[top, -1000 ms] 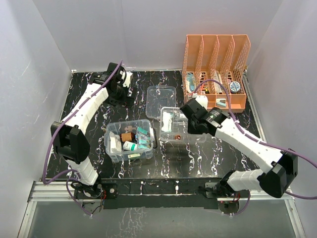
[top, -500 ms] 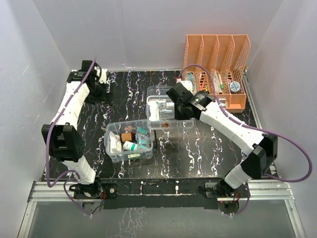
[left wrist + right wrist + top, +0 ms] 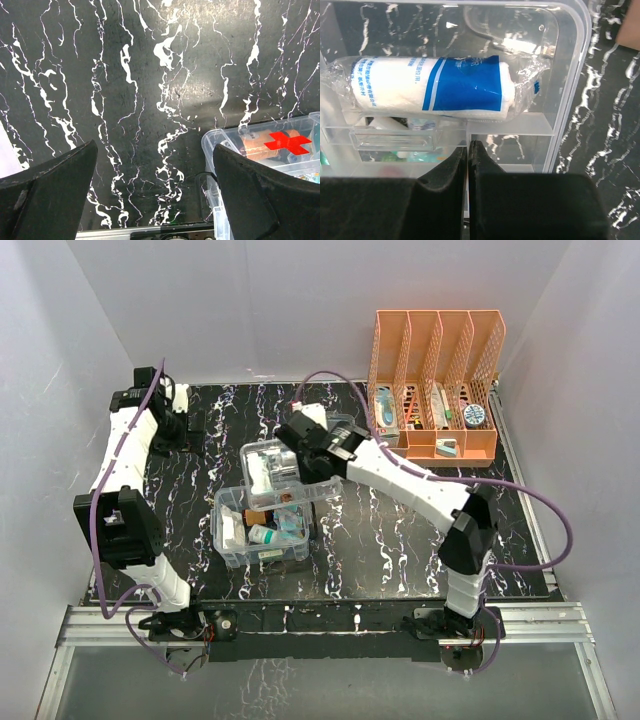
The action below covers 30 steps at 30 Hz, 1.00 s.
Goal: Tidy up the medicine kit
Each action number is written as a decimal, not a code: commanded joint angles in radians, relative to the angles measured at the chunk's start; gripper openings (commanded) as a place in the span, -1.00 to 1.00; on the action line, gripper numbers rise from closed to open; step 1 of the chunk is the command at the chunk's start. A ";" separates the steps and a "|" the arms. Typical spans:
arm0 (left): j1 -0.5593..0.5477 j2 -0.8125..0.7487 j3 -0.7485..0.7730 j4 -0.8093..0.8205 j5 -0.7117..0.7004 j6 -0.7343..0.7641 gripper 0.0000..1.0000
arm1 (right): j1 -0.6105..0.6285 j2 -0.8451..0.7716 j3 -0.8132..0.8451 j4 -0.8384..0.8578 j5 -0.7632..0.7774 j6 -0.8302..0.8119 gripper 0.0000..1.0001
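While the right gripper [image 3: 469, 144] pinches the divided tray [image 3: 572, 75] by a thin wall, tray with bandage roll [image 3: 427, 90] hanging over far rim of deep box [image 3: 240, 558], left gripper [image 3: 155, 146] spread wide, empty, over far-left table [image 3: 150, 60].

tray [image 3: 248, 462]: carried left, over box [image 3: 230, 552] | left arm [image 3: 122, 440]: withdrawn far-left

Orange rack [image 3: 437, 380] stands upright at far right of the table [image 3: 400, 540], four slots open toward near side. Left slot holds a pack [image 3: 385, 405], right slot a round blue-white item [image 3: 474, 415]; rest too small to tell. Table is black with white veining. White walls [image 3: 250, 310] around. Metal rail [image 3: 320, 640] along near edge.
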 commanded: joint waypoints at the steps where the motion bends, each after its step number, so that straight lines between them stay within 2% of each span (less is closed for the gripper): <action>1: 0.014 -0.059 -0.013 -0.013 0.033 0.022 0.97 | 0.052 0.069 0.119 0.013 0.010 0.008 -1.00; 10: 0.032 -0.069 -0.019 -0.016 0.048 0.034 0.97 | 0.112 0.167 0.224 0.000 0.002 0.013 -1.00; 30: 0.034 -0.083 -0.058 -0.003 0.072 0.032 0.97 | 0.183 0.238 0.196 0.059 -0.017 0.071 -1.00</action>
